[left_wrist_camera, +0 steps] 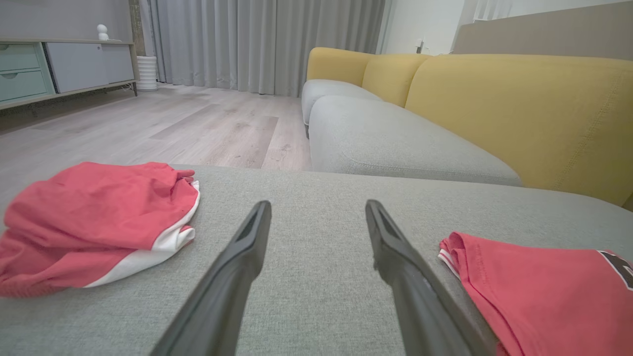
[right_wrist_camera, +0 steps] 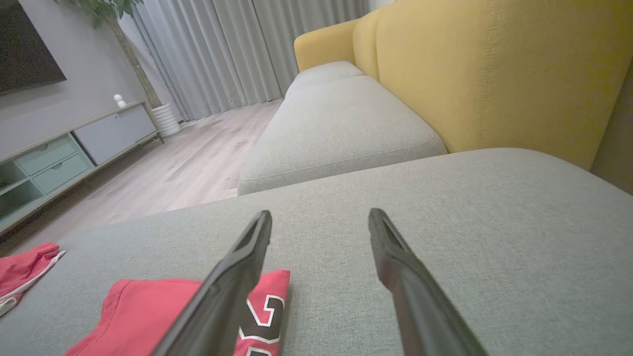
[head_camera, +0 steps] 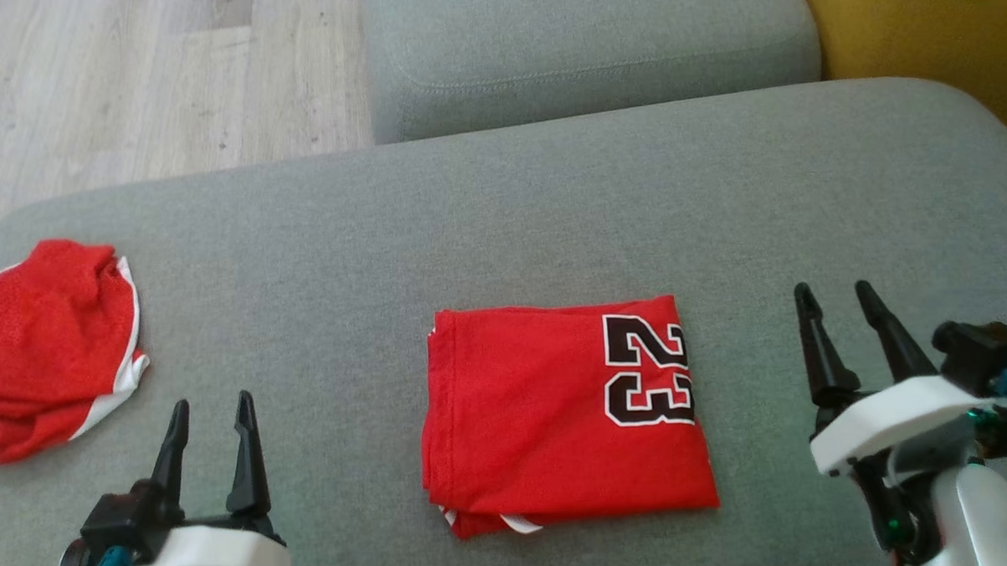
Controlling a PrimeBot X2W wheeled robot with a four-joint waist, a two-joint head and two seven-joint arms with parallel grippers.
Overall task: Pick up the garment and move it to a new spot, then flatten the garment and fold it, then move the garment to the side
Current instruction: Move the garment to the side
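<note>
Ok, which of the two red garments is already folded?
The jersey printed 23, folded into a flat rectangle; the white-trimmed red garment to its left lies crumpled.

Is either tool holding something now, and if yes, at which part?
Nothing is held. The left tool and the right tool are both open and empty, each apart from the folded jersey.

Matt red mesh-cloth garment; coarse grey woven cushion; pale wood-grain floor.

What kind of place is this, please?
Most likely a home living room: a grey and yellow sofa, a low cabinet with drawers, long curtains and a wood floor.
</note>
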